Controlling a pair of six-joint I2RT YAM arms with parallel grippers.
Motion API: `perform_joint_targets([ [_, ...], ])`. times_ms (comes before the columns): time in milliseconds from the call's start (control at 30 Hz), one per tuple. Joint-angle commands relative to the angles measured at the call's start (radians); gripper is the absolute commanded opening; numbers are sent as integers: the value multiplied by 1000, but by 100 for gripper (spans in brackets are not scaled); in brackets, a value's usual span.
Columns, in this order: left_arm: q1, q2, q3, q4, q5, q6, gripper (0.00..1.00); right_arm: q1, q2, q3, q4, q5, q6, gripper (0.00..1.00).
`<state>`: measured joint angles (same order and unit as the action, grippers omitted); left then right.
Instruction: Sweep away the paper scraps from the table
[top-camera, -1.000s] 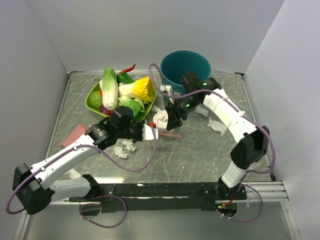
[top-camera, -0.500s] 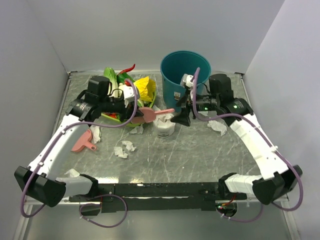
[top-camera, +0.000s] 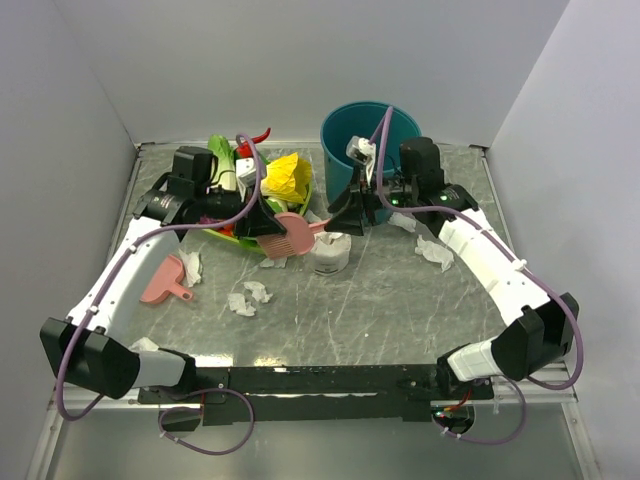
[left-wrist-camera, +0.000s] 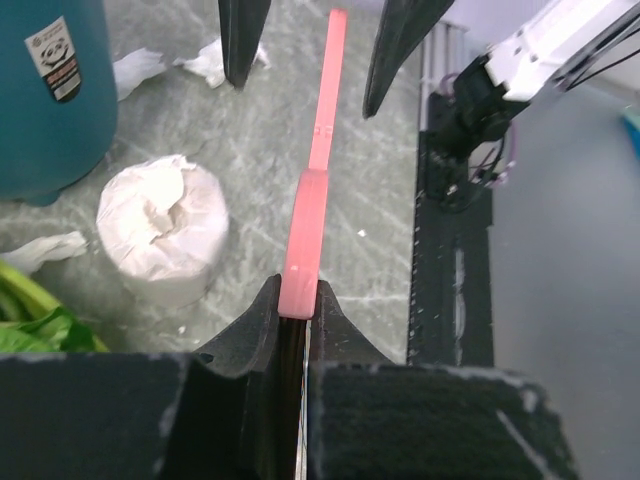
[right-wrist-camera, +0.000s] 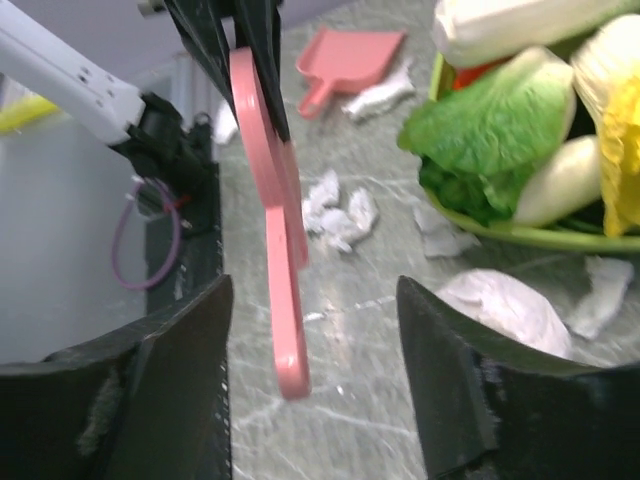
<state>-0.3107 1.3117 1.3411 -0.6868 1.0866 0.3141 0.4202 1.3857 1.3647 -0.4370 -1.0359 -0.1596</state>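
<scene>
My left gripper (left-wrist-camera: 298, 290) is shut on a pink hand brush (left-wrist-camera: 312, 180), held in the air in front of the green tray; in the top view the left gripper (top-camera: 262, 222) carries the brush (top-camera: 290, 234) with its handle pointing right. My right gripper (right-wrist-camera: 312, 290) is open, its fingers on either side of the handle end (right-wrist-camera: 290, 350) without touching it. In the top view the right gripper (top-camera: 347, 216) is next to the teal bin. Paper scraps (top-camera: 245, 298) lie on the table (top-camera: 380, 300); others lie at the left (top-camera: 188, 265) and right (top-camera: 435, 252).
A pink dustpan (top-camera: 165, 283) lies flat at the left. An upright white tissue roll (top-camera: 330, 252) stands just below the brush. The teal bin (top-camera: 370, 140) is at the back. A green tray of vegetables (top-camera: 225, 225) sits at the back left.
My left arm has risen and still holds the pink brush aloft. The right gripper has opened and moved closer to the bin, its fingers now straddling the handle.
</scene>
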Motion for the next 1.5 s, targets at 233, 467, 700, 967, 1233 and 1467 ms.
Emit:
perform_joint_targets([
  [233,51,32,-48,295,193,-297,1,68,41,-6,218,-67,187,49],
  [467,58,37,-62,314,205,-308,1,66,41,1,184,-59,169,33],
  [700,62,32,-77,354,214,-365,1,65,38,-9,181,-43,169,29],
  [967,67,40,-62,279,153,-293,15,46,21,5,158,-9,150,3],
  [1233,131,-112,-45,25,-816,-268,82,11,-149,56,-204,264,-72,0],
  [1467,297,-192,-151,-111,-1160,-136,82,8,-295,-45,-247,413,-20,0],
])
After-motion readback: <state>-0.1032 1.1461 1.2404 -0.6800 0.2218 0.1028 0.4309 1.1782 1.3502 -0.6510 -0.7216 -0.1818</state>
